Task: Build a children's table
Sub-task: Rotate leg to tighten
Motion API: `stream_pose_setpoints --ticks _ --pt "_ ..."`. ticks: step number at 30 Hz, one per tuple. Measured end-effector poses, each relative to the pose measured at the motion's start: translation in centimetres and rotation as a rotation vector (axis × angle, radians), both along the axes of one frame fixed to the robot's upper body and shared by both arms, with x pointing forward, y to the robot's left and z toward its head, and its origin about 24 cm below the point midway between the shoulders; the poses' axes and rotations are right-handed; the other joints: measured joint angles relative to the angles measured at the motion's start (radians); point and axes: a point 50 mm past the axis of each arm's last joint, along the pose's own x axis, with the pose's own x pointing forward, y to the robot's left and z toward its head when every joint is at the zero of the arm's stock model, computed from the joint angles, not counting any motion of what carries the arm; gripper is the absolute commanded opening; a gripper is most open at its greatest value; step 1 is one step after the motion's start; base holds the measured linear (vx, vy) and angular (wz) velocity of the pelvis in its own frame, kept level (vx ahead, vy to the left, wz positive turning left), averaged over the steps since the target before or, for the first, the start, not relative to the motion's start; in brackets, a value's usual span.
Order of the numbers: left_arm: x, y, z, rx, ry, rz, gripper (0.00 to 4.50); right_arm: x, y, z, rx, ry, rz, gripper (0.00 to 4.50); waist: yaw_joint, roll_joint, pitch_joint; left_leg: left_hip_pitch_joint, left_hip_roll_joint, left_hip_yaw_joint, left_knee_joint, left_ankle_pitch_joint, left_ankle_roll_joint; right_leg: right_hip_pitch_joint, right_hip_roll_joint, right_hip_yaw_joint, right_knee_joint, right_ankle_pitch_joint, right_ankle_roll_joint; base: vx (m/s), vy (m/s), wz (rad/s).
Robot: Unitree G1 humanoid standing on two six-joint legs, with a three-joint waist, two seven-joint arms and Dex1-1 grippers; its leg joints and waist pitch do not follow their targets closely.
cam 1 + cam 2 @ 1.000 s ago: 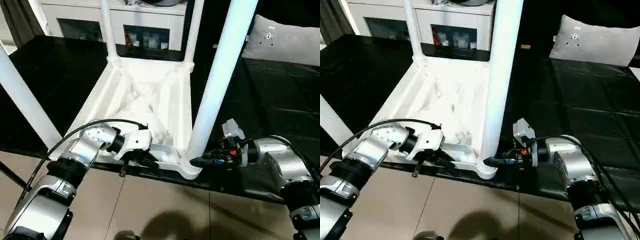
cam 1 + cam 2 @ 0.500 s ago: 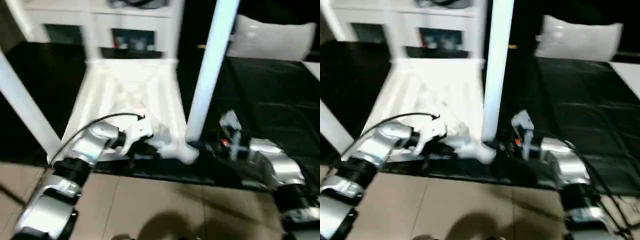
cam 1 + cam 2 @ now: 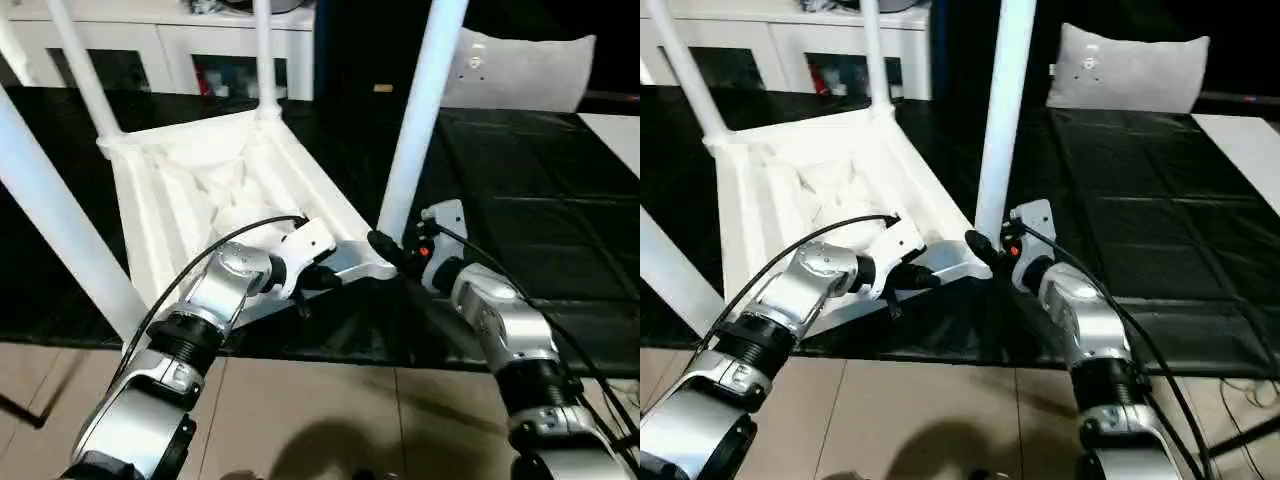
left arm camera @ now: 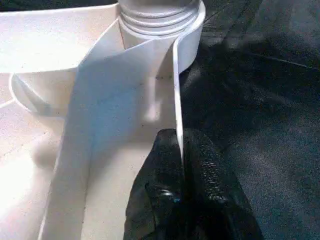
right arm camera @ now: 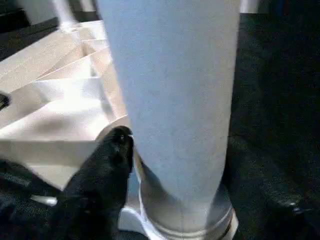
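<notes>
Risk first: my left end effector [image 4: 182, 170] is pinching nothing thicker than the thin rim wall of the table [image 3: 175, 190], one finger inside and one outside. That plastic is smooth and glossy, and I judge a pull or twist could let the wall slide out from between my fingers, or make it flex. The table lies upside down on the black desk [image 3: 520, 180] with its near corner at the desk's front edge; if my hold slips, that corner could swing off over the floor [image 3: 330, 420].

My right end effector [image 3: 385, 248] sits at the base of the near leg [image 3: 420, 110], one black finger [image 5: 107, 165] touching the round socket collar just beside the leg. It is slightly spread. The leg is a long tapered tube, slick and round, so a push from one finger would likely glance off rather than steer it. Pressure high on such a long lever could also loosen it in the socket, if it is not fully seated; I cannot judge the seating from here.

All four legs stand up from the corner sockets, so the build looks nearly done. Underneath, the top shows crossing ribs and a deep square rim, all white hard plastic. The collar has stepped rings. The desk covering is dark, matte and quilted-looking, which should offer some grip.
</notes>
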Motion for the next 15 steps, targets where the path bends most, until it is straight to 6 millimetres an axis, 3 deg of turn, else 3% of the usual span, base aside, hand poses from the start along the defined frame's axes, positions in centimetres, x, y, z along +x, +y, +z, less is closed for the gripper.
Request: stream_pose_setpoints --ticks 3,7,10,15 --pt "-0.2 0.6 0.0 0.001 -0.019 -0.050 0.00 -0.4 -0.8 0.2 -0.014 -0.010 0.071 3.49 0.007 0.001 0.000 0.000 0.000 0.000 -0.002 0.001 0.002 -0.002 0.001 0.000 0.001 0.001 -0.002 0.000 0.000 0.00" --pt "-0.5 1.7 0.2 0.016 -0.036 -0.152 0.00 -1.2 -2.2 0.5 -0.074 -0.026 0.219 3.85 0.031 0.002 0.001 -0.003 0.001 0.000 -0.003 0.002 0.003 -0.005 0.001 0.000 0.001 0.001 -0.002 0.000 0.000 0.00" --pt "-0.9 2.4 0.3 0.026 -0.033 -0.242 0.00 -1.6 -3.3 1.0 -0.129 -0.045 0.311 3.85 0.055 0.002 0.001 -0.004 0.000 0.001 -0.003 0.002 0.003 -0.005 0.000 0.000 0.001 0.001 -0.001 0.000 0.000 0.00" --pt "-1.6 3.7 0.3 0.035 -0.016 -0.373 0.00 -2.6 -4.5 1.8 -0.164 -0.036 0.518 3.85 0.074 0.002 0.001 -0.003 0.000 0.002 -0.002 0.002 0.003 -0.005 0.000 0.001 0.001 0.001 -0.001 0.000 0.000 0.00"
